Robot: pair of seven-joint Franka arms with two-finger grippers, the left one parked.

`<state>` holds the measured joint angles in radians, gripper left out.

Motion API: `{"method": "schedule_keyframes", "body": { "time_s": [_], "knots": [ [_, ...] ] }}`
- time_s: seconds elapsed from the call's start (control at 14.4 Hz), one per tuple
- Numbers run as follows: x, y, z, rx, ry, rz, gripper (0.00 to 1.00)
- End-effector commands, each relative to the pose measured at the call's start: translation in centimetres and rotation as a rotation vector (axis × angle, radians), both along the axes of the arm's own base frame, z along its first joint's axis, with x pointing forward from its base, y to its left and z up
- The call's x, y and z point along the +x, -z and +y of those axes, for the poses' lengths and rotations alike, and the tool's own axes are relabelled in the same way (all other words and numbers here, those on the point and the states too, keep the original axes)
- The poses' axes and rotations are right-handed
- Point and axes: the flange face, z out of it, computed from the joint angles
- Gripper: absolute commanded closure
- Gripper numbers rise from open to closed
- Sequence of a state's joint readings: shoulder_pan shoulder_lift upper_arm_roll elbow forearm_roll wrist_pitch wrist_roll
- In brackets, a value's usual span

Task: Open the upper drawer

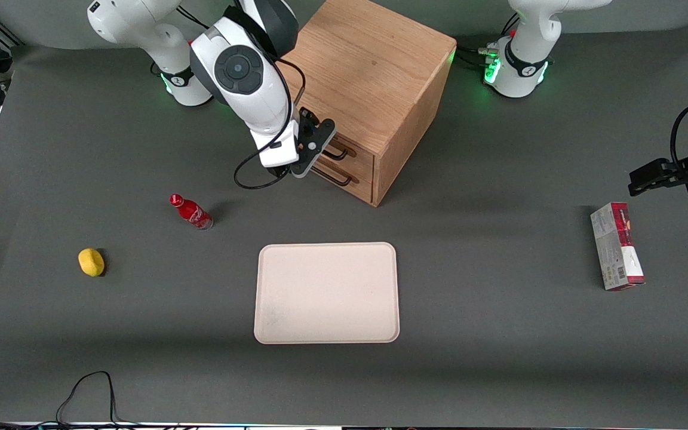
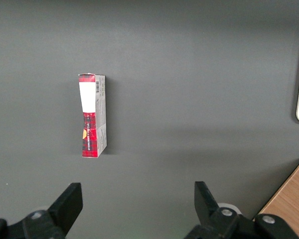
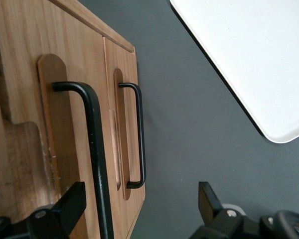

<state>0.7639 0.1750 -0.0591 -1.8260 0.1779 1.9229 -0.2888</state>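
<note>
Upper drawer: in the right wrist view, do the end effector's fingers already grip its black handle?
No. The end effector is open, its fingers near the upper drawer handle without clamping it.

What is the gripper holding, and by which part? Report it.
Nothing. The gripper is open in front of the cabinet, one finger beside the upper drawer handle, not closed on it.

Cabinet (image 1: 374, 71): light oak, visible grain, satin. Upper drawer (image 3: 65, 129): same wood; handle (image 3: 97, 164) matt black metal. Gripper (image 3: 139, 209) at the handle: matt black plastic. Tray (image 1: 327, 292) nearer the camera than the cabinet: smooth matt cream plastic.
</note>
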Motion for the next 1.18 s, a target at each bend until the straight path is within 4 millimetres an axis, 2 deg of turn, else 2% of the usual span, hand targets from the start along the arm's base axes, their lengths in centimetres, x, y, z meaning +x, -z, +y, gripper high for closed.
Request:
{"method": "schedule_keyframes", "body": {
  "time_s": [0.0, 0.28, 0.77, 1.11],
  "knots": [
    [-0.6, 0.0, -0.5, 0.028, -0.016, -0.01, 0.0],
    [-0.4, 1.7, -0.6, 0.029, -0.006, -0.02, 0.0],
    [0.7, 3.3, -0.7, 0.023, 0.011, -0.029, 0.0],
    [1.7, 3.1, -1.4, 0.022, 0.03, -0.036, 0.0]
  ]
}}
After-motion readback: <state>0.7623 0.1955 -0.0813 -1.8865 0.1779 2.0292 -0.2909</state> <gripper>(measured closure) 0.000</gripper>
